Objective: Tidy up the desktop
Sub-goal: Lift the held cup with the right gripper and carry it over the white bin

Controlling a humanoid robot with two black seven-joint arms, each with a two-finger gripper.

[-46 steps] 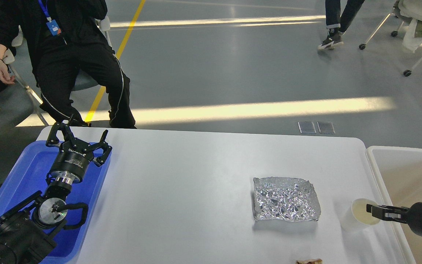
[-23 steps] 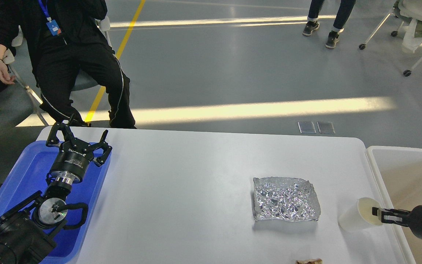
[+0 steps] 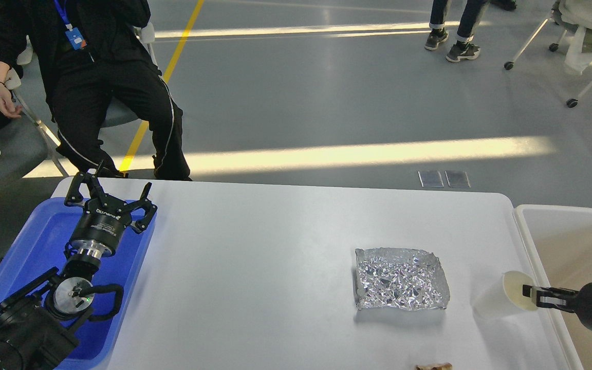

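The white desktop (image 3: 275, 257) holds a crumpled silver foil sheet (image 3: 401, 279) right of centre. A white paper cup (image 3: 496, 303) near the right edge is tipped, its mouth toward the bin. My right gripper (image 3: 531, 296) comes in from the right and is shut on the cup's rim. My left gripper (image 3: 108, 192) is open and empty, raised over the far right corner of the blue tray (image 3: 29, 252).
A cream-white bin (image 3: 558, 216) stands against the table's right edge. A small brown scrap (image 3: 433, 366) lies at the front edge. A seated person in black (image 3: 106, 82) is just beyond the table's far left corner.
The cup has tilted further, with its mouth turned toward the bin, as my right gripper drew its rim slightly right. The left arm has not moved.
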